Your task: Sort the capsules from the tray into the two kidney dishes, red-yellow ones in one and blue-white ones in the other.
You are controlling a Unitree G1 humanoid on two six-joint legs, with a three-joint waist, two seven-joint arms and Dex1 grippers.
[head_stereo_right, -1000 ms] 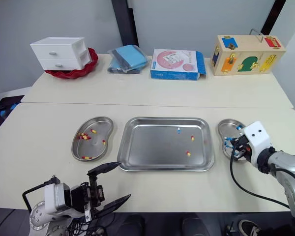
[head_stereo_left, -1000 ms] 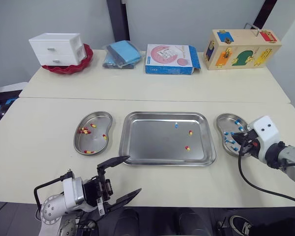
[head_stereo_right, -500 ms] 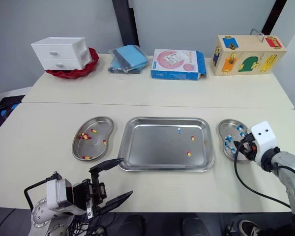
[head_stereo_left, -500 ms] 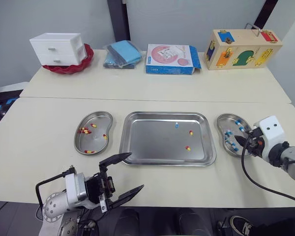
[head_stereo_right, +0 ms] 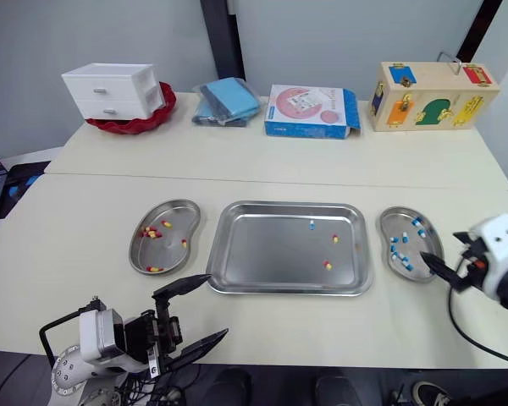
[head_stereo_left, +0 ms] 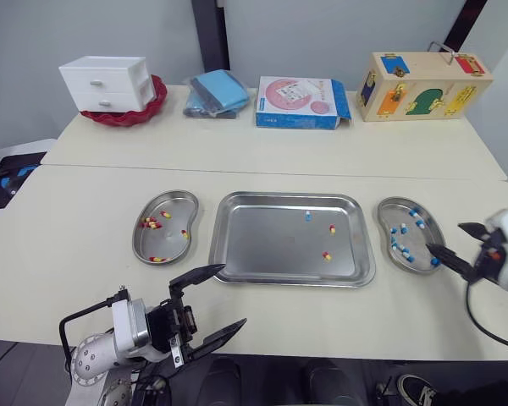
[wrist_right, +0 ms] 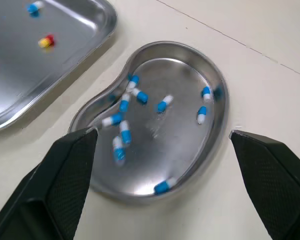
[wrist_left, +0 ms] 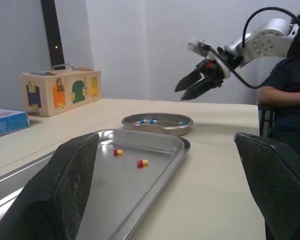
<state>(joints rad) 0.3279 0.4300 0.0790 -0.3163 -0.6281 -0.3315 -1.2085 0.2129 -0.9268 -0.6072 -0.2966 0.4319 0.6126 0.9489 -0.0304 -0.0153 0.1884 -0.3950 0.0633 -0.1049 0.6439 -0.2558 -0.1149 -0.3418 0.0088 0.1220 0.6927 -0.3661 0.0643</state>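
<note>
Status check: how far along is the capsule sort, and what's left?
Done: the left kidney dish holds red-yellow capsules, the right kidney dish blue-white ones. In hand: nothing; the right gripper is open by the right dish, the left gripper open too. Left in the tray: one blue-white capsule and two red-yellow.

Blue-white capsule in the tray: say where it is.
Eye views: the blue-white capsule lies by the tray's far edge, right of centre, beside a red-yellow capsule.

R gripper [wrist_right: 161, 133] spread wide, kidney dish [wrist_right: 190, 150] w/ blue-white caps [wrist_right: 162, 104] between, tray [wrist_right: 20, 75] corner beside
</note>
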